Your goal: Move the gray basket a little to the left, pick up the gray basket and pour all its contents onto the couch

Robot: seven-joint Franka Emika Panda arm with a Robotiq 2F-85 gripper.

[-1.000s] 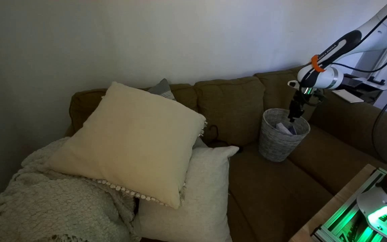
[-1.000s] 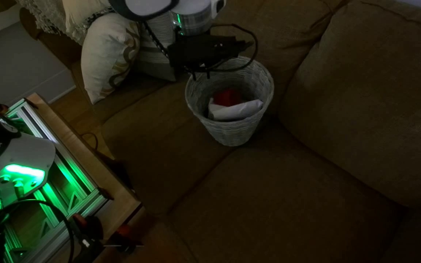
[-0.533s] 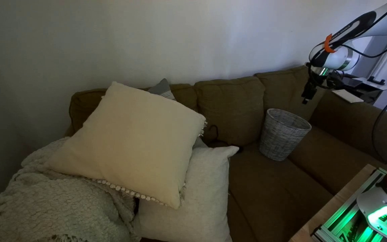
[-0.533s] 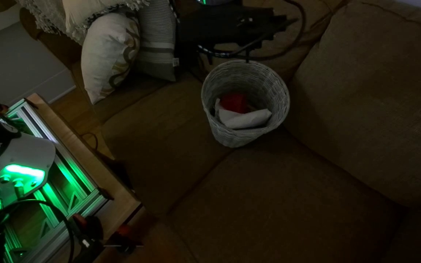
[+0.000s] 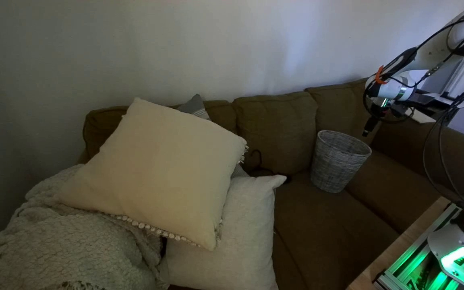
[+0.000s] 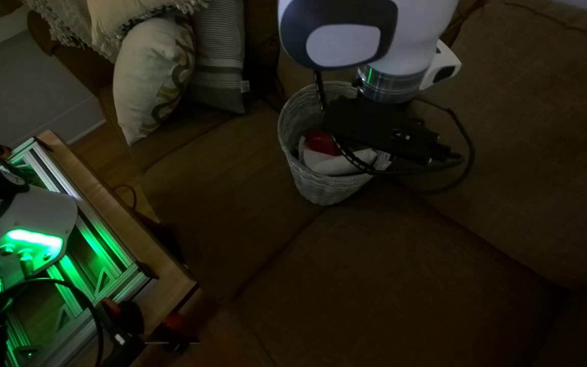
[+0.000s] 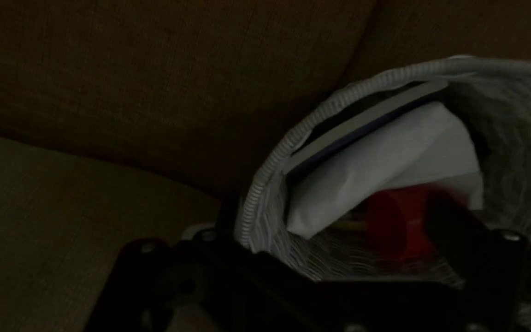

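The couch [image 5: 320, 225] bears the gray basket [image 5: 338, 167], pillows [image 5: 244, 233] and a blanket [image 5: 75, 241].

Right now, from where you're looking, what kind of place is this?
Probably a living room in someone's home, though I only see one corner. There's a big brown couch, a large cream pillow and a fluffy pale blanket.

beside the table [image 6: 128, 229] we see wood floor [image 6: 96, 150], then a wall [image 6: 28, 81] with skirting [image 6: 83, 120], all dimly lit.
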